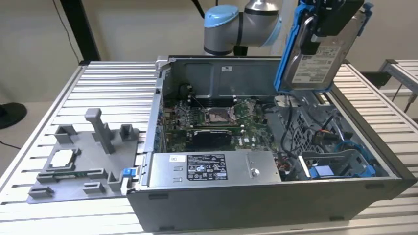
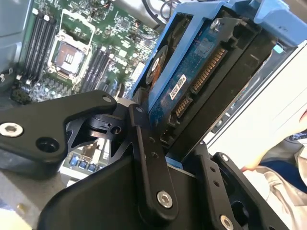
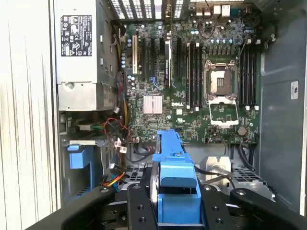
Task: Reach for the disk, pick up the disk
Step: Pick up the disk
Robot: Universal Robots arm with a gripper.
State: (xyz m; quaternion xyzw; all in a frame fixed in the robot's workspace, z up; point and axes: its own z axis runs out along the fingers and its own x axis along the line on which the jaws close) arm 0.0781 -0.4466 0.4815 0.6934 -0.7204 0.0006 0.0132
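In the exterior view the disk [image 1: 318, 56], a silver hard drive with a white label and a blue bracket along its edges, hangs upright above the far right corner of the open computer case [image 1: 261, 205]. My gripper [image 1: 332, 20] is shut on its upper part. The second wrist view shows the disk's [image 2: 201, 72] blue circuit-board side and connector clamped by the black fingers [image 2: 144, 143] of my gripper [image 2: 177, 143]. In the first wrist view the disk's blue bracket [image 3: 173, 175] sits in my gripper [image 3: 175, 203], high over the drive-bay end of the case.
The case lies open on a slatted metal table [image 1: 111, 83], with the power supply [image 1: 209, 169] at its near side and blue drive bays [image 1: 339, 169] at the exterior view's right. A grey plastic holder with upright posts [image 1: 88, 156] lies beside the case. A person's hand [image 2: 259, 163] shows nearby.
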